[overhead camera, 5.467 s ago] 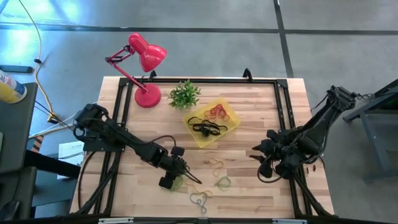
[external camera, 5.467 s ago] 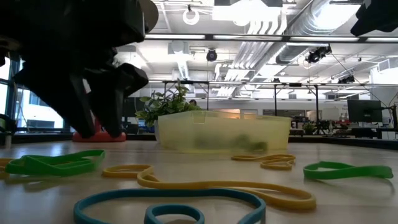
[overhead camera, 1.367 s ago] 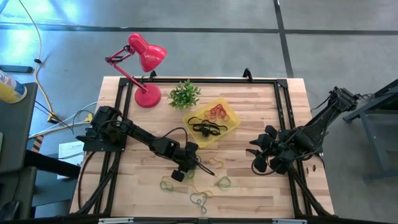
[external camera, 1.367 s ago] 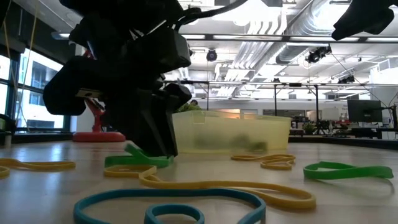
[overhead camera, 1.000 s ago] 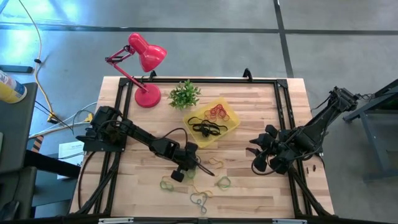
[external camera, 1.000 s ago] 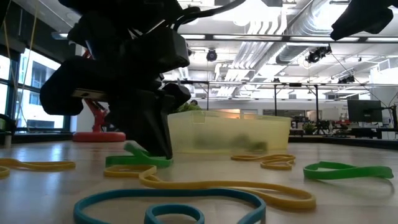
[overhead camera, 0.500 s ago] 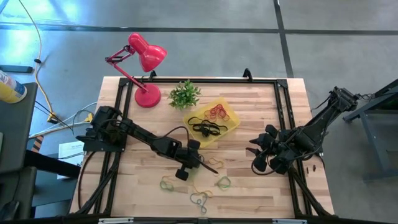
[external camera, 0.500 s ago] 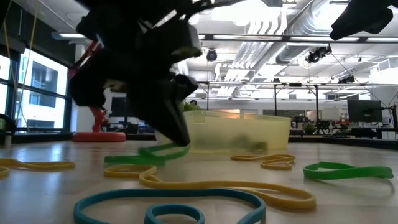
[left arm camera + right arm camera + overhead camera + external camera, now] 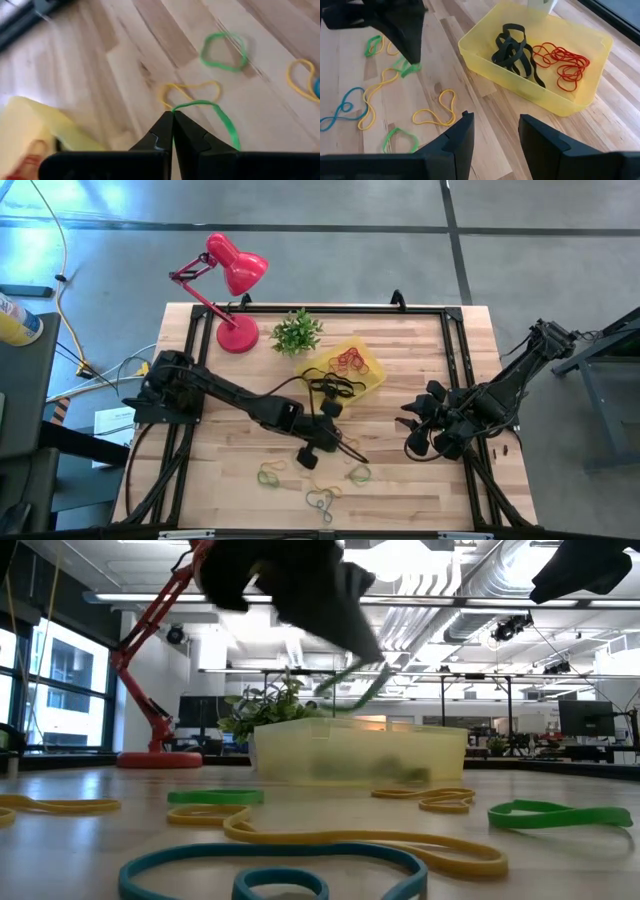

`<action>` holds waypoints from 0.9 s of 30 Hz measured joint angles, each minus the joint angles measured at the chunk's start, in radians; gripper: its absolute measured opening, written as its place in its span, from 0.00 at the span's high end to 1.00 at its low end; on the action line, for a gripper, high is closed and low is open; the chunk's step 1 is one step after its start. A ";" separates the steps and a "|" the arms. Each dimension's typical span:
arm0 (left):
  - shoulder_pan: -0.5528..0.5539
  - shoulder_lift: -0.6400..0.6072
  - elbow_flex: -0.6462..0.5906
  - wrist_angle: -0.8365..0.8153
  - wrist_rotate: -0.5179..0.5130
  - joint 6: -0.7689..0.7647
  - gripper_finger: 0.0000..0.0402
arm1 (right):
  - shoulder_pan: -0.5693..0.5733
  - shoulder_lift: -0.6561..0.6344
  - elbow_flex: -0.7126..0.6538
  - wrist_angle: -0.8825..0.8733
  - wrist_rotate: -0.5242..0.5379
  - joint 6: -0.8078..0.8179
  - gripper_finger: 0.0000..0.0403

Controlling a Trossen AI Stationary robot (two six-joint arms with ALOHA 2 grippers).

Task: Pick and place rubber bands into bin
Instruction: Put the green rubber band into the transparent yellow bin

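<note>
My left gripper (image 9: 172, 115) is shut on a green rubber band (image 9: 220, 117) and hangs above the table, near side of the bin (image 9: 375, 383); the low view shows it high up (image 9: 352, 635) with the band (image 9: 356, 688) dangling. The bin (image 9: 520, 87) is translucent yellow and holds black rubber bands (image 9: 512, 45) and red ones (image 9: 562, 62). Several more green, yellow and blue bands (image 9: 435, 112) lie flat on the wood. My right gripper (image 9: 495, 130) waits open at the table's right side (image 9: 412, 435). My left gripper pinches the green band at one spot of its loop (image 9: 176, 106) between the two fingertips. The fingers slant downward from the table's left. The rest of the loop hangs slack below them (image 9: 405, 67), clear of the table.
A red desk lamp (image 9: 230, 280) and a small green plant (image 9: 297, 332) stand at the far edge behind the bin. Black frame rails (image 9: 200, 345) run along the table's sides. Loose bands (image 9: 320, 485) lie near the front edge.
My left gripper, part open before and now shut, has risen from the tabletop and moved toward the right, nearer the bin. The green band it holds came off the wood, first by one end, and now hangs clear. Another green band stays on the table.
</note>
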 joint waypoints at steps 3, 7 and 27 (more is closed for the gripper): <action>0.028 0.000 0.061 -0.049 -0.024 0.036 1.00 | 0.000 0.000 0.000 0.000 0.000 -0.001 0.64; 0.107 0.000 0.104 -0.074 -0.052 0.067 1.00 | 0.000 0.000 0.000 0.000 0.000 -0.005 0.64; 0.442 0.090 0.104 0.085 0.049 0.058 1.00 | -0.015 0.000 0.000 -0.005 0.049 -0.007 0.64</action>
